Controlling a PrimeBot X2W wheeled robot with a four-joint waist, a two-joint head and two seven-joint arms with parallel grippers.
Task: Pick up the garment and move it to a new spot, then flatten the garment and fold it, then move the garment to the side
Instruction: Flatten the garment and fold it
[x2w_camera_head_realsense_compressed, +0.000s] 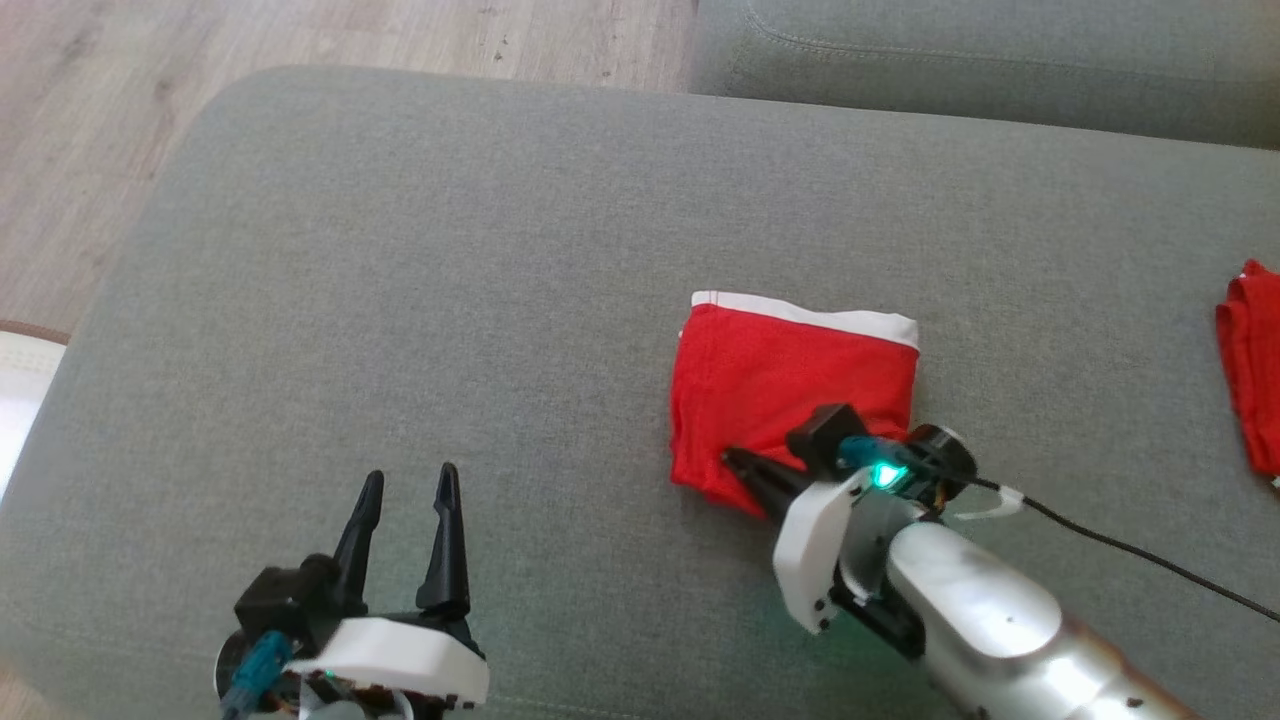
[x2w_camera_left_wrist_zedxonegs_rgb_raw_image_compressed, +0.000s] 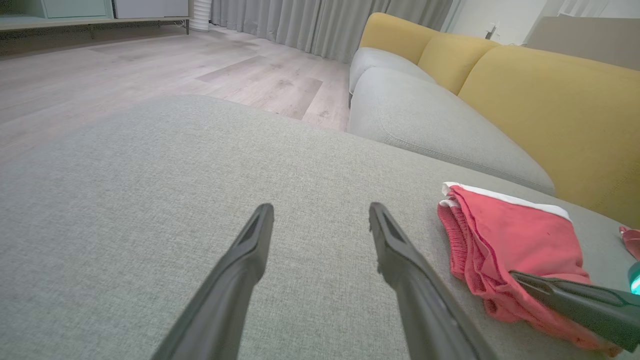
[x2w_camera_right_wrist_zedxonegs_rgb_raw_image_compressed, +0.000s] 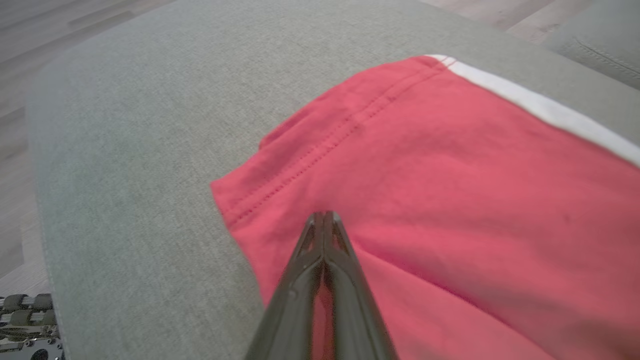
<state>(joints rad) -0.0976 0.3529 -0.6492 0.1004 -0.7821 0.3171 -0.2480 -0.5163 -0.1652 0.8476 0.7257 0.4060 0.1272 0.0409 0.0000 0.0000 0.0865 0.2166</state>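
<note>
Shut and empty over the garment (x2w_camera_head_realsense_compressed: 790, 370) is the right pincer (x2w_camera_right_wrist_zedxonegs_rgb_raw_image_compressed: 325, 216), left pincer (x2w_camera_head_realsense_compressed: 410, 478) spread over open cushion (x2w_camera_head_realsense_compressed: 400, 250).

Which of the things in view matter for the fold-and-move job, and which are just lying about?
In the job:
- folded red garment
- right gripper, fingers shut and empty over the garment
- left gripper, open above the grey cushion

Lying about:
- second red cloth at the head view's right edge
- yellow-backed sofa

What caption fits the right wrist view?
Right gripper shut over the folded red garment on a grey cushion.
</note>
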